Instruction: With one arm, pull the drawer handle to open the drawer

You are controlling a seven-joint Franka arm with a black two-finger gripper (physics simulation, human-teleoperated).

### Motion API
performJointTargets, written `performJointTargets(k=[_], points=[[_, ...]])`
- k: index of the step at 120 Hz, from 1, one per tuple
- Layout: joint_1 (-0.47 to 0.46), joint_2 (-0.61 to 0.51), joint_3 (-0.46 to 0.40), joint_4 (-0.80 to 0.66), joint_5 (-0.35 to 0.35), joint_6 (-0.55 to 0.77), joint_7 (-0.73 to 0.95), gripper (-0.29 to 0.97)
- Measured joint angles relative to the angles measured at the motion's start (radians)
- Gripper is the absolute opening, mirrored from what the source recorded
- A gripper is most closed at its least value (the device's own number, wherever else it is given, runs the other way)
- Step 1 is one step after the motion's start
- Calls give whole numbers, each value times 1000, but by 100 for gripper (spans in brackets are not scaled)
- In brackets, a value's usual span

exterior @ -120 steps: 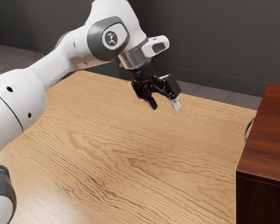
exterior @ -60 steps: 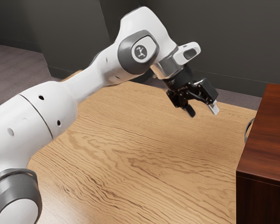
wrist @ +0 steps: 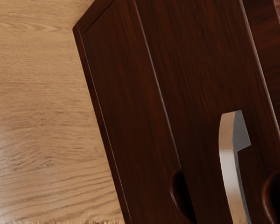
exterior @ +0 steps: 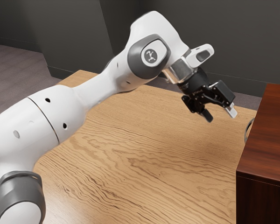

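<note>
Now | worktop (exterior: 130,154): light wood, carries the dark drawer cabinet (exterior: 268,140) at 4 o'clock in the exterior view | drawer front (wrist: 144,116): not yet pulled | hand (exterior: 219,113): fingers spread wide, empty, aimed to straddle the grip | handle (wrist: 229,168): metal bow, 4 o'clock of hand, untouched

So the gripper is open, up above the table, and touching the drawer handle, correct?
Not touching. In the exterior view the gripper is open above the table, but it hangs short of the cabinet, with a clear gap between its fingers and the drawer handle.
</note>
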Motion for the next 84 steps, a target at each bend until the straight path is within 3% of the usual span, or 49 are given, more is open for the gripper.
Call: performJointTargets(k=[84], points=[[-23,-1,-36,-34,-18,0,-83,65]])
